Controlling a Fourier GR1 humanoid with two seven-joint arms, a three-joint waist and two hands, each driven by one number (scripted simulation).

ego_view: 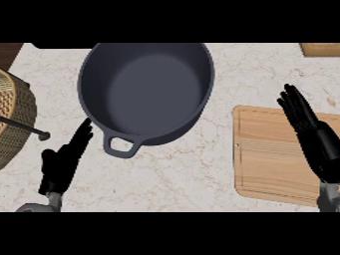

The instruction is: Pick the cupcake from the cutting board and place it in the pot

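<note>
Hovering right hand (314,134) over cutting board (275,159).

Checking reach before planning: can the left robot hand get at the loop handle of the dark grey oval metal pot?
Probably yes. The left robot hand lies open just left of the loop handle of the dark grey oval metal pot, with only pale marble counter between them.

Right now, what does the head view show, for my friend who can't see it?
An empty dark pot sits on the counter, beside a wooden cutting board. The right robot hand is open over the board, the left robot hand open near the pot's handle.
</note>
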